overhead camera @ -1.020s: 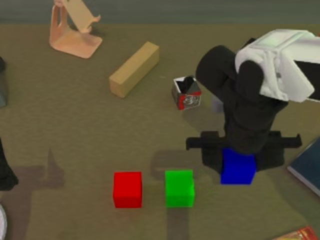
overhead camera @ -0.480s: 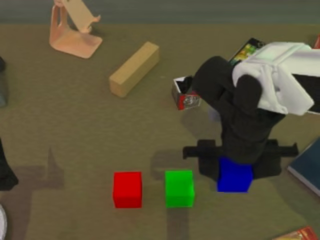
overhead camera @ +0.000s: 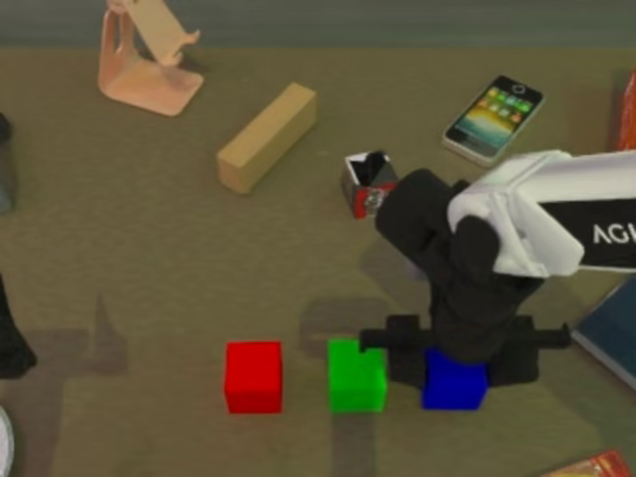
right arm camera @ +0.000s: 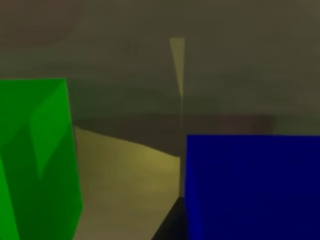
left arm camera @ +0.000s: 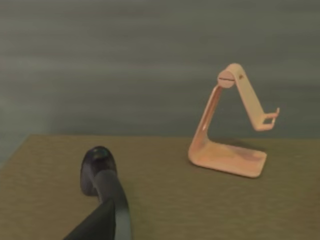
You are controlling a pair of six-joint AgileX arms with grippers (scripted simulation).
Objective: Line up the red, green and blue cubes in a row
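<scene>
The red cube (overhead camera: 253, 376) and green cube (overhead camera: 357, 374) stand side by side near the table's front edge, a small gap between them. The blue cube (overhead camera: 454, 386) is just right of the green one, level with both. My right gripper (overhead camera: 457, 363) is shut on it from above, and its black body covers the cube's far part. In the right wrist view the blue cube (right arm camera: 250, 185) fills the near side and the green cube (right arm camera: 35, 160) stands beside it, with bare table between them. My left arm (overhead camera: 10, 343) is parked at the left edge.
A long tan wooden block (overhead camera: 266, 137) lies at the back, a pink phone stand (overhead camera: 149, 60) at back left. A small patterned box (overhead camera: 368, 184) sits behind my right arm, a smartphone (overhead camera: 494, 119) at back right. A dark blue book (overhead camera: 608, 333) lies at the right edge.
My right gripper has carried the blue cube left and toward the front, down beside the green cube. The arm's shift has uncovered the smartphone. The red and green cubes have not moved.
</scene>
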